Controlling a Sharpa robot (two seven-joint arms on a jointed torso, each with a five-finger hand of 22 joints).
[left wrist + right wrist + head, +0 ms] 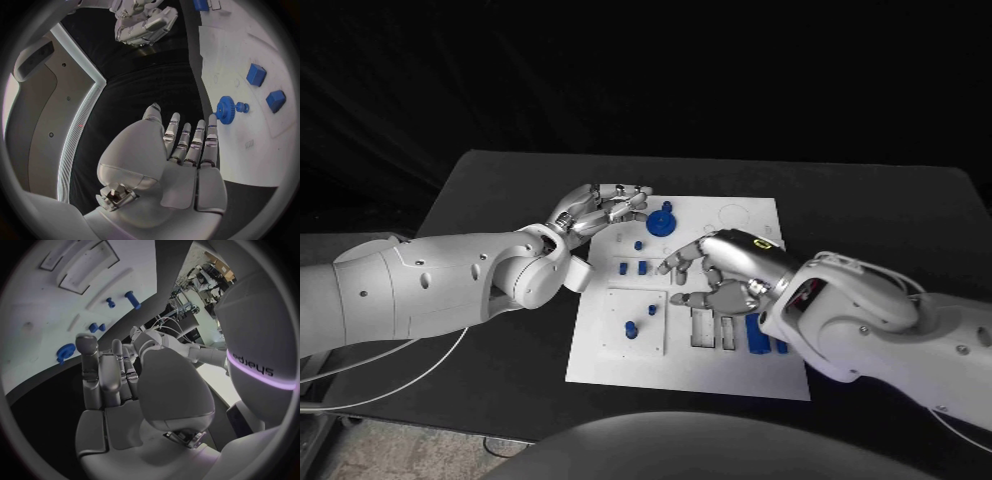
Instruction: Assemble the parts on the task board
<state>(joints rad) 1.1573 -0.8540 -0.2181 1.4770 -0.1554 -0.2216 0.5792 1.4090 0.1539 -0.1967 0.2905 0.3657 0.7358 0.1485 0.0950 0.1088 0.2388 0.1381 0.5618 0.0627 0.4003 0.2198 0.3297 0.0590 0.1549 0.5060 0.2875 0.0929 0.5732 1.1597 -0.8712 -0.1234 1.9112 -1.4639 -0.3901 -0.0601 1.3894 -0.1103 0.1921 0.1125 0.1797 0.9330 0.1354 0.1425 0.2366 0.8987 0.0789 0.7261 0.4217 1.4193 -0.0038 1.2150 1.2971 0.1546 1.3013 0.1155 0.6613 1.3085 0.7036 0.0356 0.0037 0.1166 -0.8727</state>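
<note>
My left hand [599, 212] hovers spread beside the blue gear [659, 222] near the task board's [675, 375] far edge, ready to grasp it; my right hand [723, 272] moves empty, fingers apart.

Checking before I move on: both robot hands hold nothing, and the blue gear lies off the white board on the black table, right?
Not quite. The head view shows the blue gear on the task board, near its far edge. The left robot hand and right robot hand hold nothing.

White rounded arm shells with dark screw holes; silver left robot hand [596, 212]; thin pale cables.
</note>
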